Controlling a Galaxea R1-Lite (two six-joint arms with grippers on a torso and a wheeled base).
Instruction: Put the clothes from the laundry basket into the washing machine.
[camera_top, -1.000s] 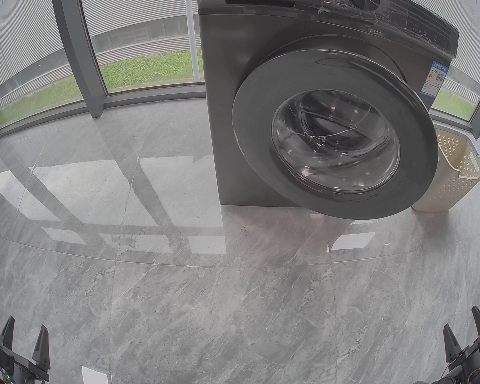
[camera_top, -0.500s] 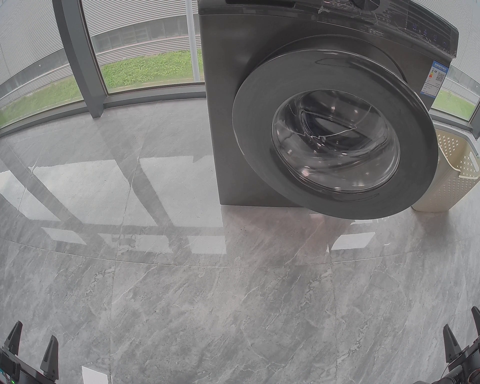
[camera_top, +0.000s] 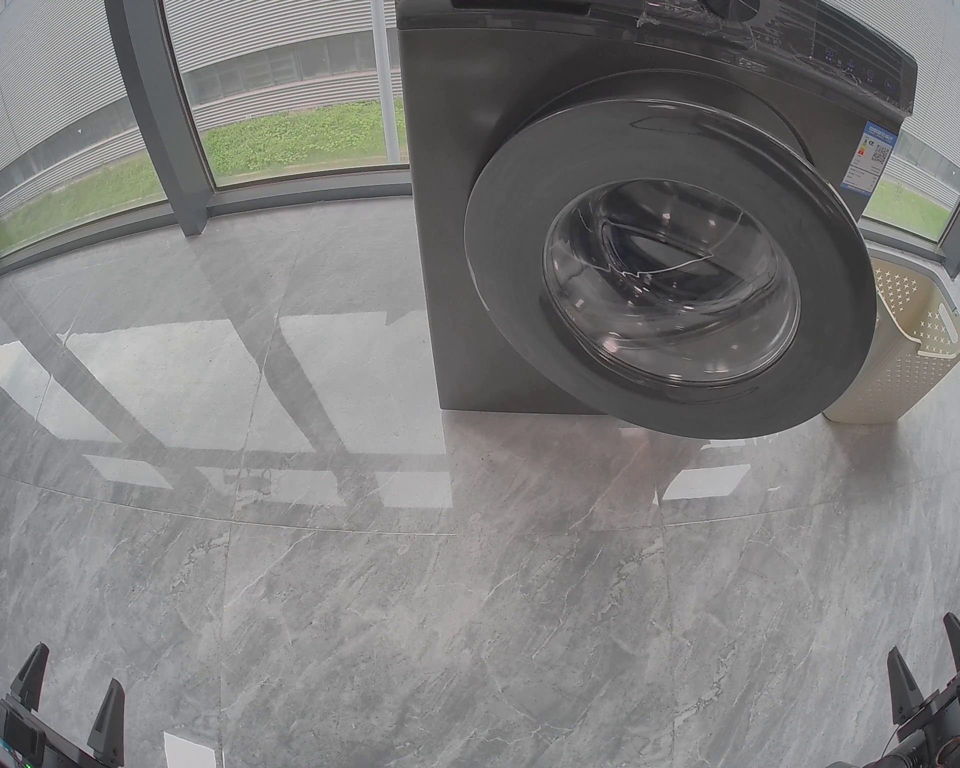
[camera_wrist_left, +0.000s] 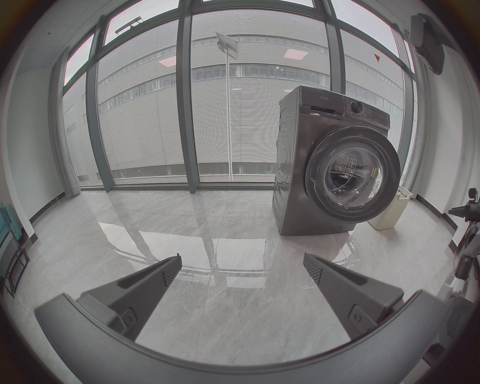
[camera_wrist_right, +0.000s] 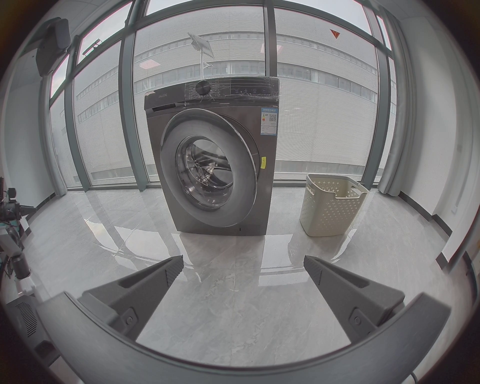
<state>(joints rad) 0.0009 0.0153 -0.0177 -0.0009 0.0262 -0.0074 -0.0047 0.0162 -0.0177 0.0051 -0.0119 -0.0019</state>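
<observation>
A grey front-loading washing machine (camera_top: 600, 150) stands ahead, its round glass door (camera_top: 670, 270) swung partly out from the front. The machine (camera_wrist_left: 320, 165) and machine (camera_wrist_right: 210, 165) also face both wrist cameras. A cream perforated laundry basket (camera_top: 915, 350) sits on the floor to the machine's right; no clothes can be seen in the basket (camera_wrist_right: 332, 205). My left gripper (camera_top: 70, 690) is low at the near left, open and empty, fingers spread (camera_wrist_left: 240, 262). My right gripper (camera_top: 930, 655) is low at the near right, open and empty (camera_wrist_right: 242, 262). Both are far from the machine.
Glossy grey tiled floor (camera_top: 400, 600) spreads wide between me and the machine. Tall windows with dark frames (camera_top: 150, 110) run along the back. A wall lies right of the basket (camera_wrist_right: 425, 150).
My left gripper has shifted slightly right and lower in the head view. Right gripper, machine and basket are unchanged.
</observation>
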